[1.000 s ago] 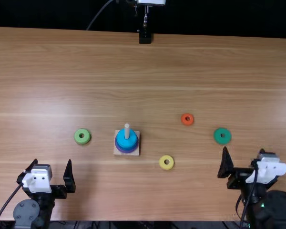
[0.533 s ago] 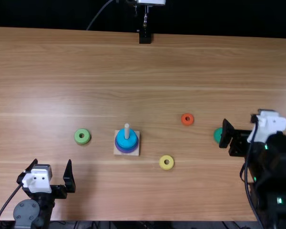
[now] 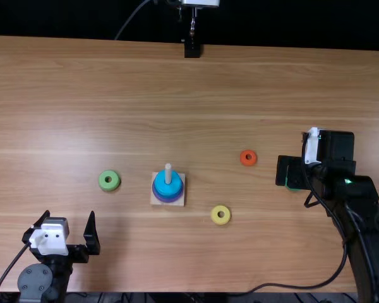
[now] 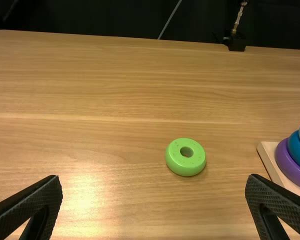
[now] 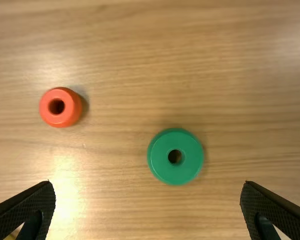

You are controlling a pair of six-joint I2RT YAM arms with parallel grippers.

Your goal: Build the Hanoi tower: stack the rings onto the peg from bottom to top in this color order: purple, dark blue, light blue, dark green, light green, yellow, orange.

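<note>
Right gripper (image 3: 311, 170) hangs wide over dark green ring (image 5: 161, 161).
Left gripper (image 3: 69, 214) gapes near desk's (image 3: 145, 278) near edge; peg (image 3: 168, 173) bears purple ring (image 4: 288, 163), dark blue ring (image 4: 298, 152), light blue ring (image 3: 160, 183).

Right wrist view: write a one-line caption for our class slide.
Above the wooden table, the right gripper's open fingers near the green ring, with the orange ring off to one side.

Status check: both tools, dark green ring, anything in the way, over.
Left tool open, empty. Right tool open above dark green ring, not gripping. Light blue ring topmost on peg. Orange ring nearby, apart from dark green ring; no obstruction seen.
</note>
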